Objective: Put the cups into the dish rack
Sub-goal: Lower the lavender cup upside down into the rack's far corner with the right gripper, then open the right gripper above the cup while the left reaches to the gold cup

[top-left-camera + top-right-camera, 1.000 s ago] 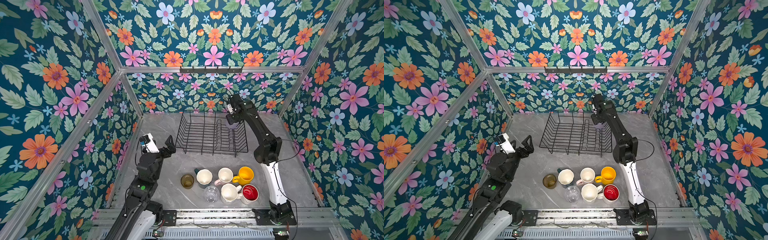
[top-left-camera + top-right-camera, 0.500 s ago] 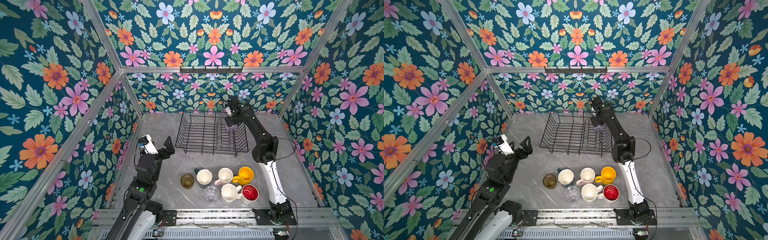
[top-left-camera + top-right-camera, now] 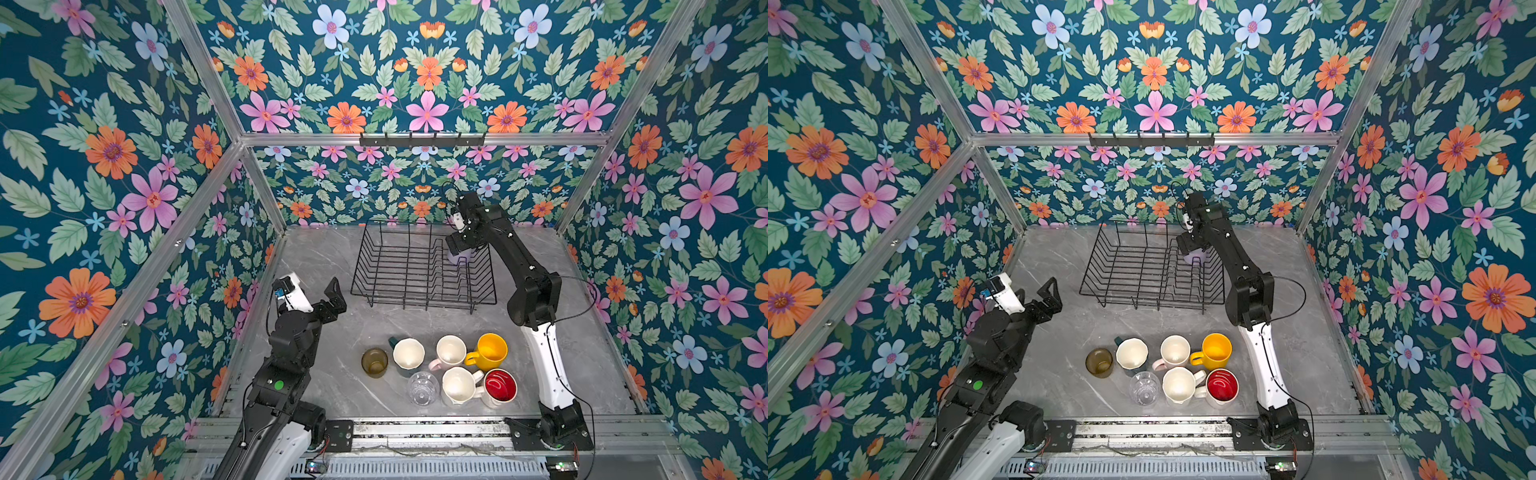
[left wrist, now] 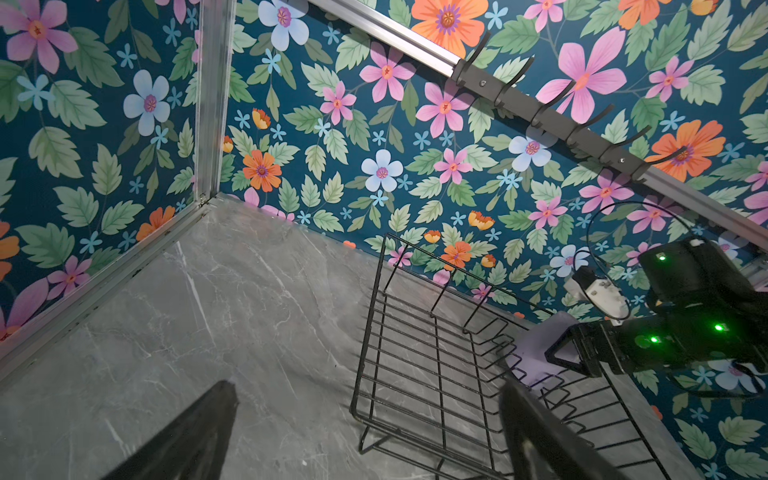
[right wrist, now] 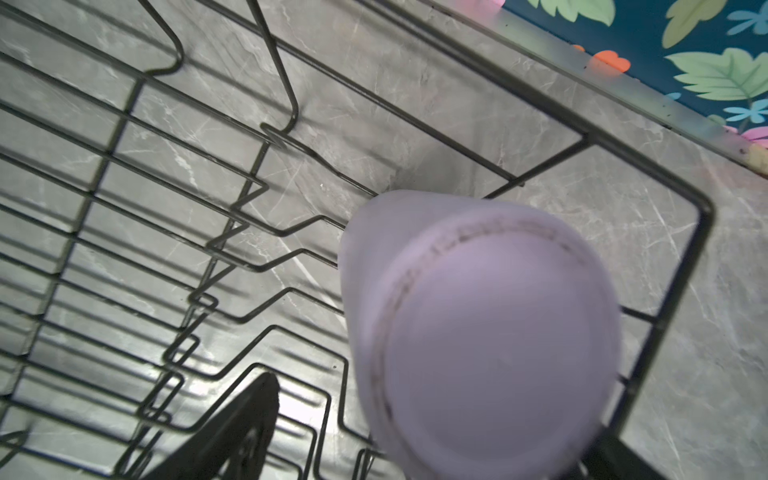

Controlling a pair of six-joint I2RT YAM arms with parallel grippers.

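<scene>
Top views both showed a grey marbled desk (image 3: 324, 257) closed in on three sides by floral walls on an aluminium frame. A hook rail (image 3: 422, 140) was fixed to the back wall. The rack (image 3: 399, 266) was set toward the back of the desk, near the back wall. Seven cups were grouped near the front edge: an olive glass (image 3: 374, 362), a teal mug (image 3: 408, 353), a pink mug (image 3: 450, 350), a yellow mug (image 3: 491, 351), a clear glass (image 3: 422, 387), a white mug (image 3: 458, 384) and a red-lined mug (image 3: 500, 386). Bare desk was left to the left of the rack and between the rack and the cups.

The tumbler (image 5: 478, 332) was placed mouth down in the rack's far right corner, just beside the dividers. The right pincer (image 3: 462, 251) was spread around it. A gap was seen between one finger (image 5: 249, 432) and the tumbler, so it was not clamped. The left pincer (image 4: 368, 390) was held wide apart above the bare desk, left of the rack, with nothing in it.
</scene>
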